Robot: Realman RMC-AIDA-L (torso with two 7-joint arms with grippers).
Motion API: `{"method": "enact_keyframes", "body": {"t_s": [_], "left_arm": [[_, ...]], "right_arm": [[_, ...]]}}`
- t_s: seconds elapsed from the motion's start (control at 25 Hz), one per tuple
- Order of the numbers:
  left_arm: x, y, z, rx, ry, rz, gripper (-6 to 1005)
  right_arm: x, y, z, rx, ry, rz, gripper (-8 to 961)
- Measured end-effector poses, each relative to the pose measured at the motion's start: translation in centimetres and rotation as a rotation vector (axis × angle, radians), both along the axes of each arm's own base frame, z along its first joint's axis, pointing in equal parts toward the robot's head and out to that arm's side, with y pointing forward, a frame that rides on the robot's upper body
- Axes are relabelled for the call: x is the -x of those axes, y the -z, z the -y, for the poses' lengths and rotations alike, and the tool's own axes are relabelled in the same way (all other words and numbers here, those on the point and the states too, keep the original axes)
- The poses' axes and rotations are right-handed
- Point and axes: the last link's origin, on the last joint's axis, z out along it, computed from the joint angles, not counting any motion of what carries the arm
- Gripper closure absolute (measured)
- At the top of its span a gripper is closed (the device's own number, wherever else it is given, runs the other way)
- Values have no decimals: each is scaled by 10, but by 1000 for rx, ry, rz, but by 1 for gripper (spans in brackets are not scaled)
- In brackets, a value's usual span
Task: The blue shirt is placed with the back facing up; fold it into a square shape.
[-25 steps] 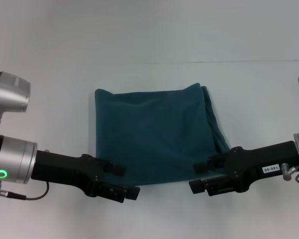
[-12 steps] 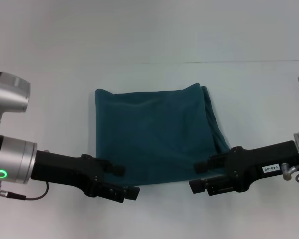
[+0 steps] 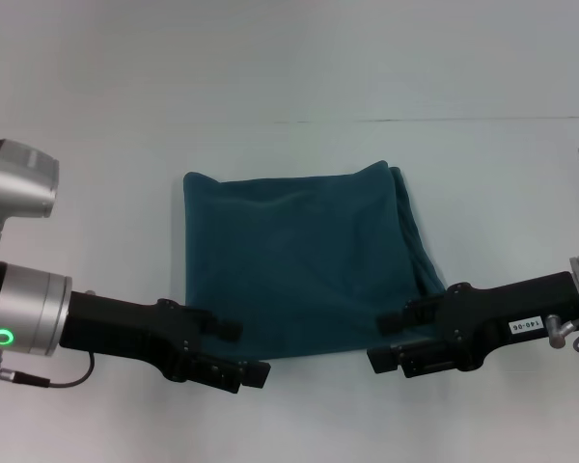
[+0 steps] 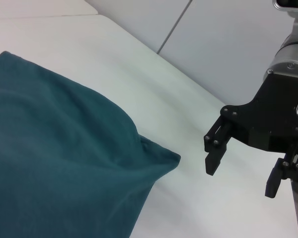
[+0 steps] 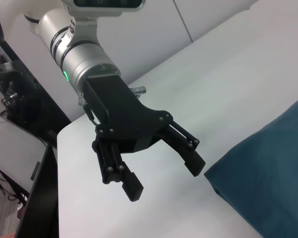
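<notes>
Both hands, left [image 3: 239, 349] and right [image 3: 390, 340], are hanging spread by the shirt [image 3: 299, 256]; retreating low risks snagging its near edge, undoing the square.

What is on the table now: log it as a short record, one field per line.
shirt: blue shirt, folded into a rough square, flat on the white table
left pincer: open, at the shirt's near left corner, holding nothing
right pincer: open, at the shirt's near right corner, holding nothing
contact: neither pincer grips the cloth
fold state: looks done; layered edges show along the right side
</notes>
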Motion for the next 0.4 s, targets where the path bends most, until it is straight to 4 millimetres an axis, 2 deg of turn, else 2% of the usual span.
{"method": "enact_keyframes", "body": {"t_s": [0.4], "left_arm": [[1, 0, -1, -5, -1, -6, 51]], "right_arm": [[0, 0, -1, -1, -2, 2, 270]]}}
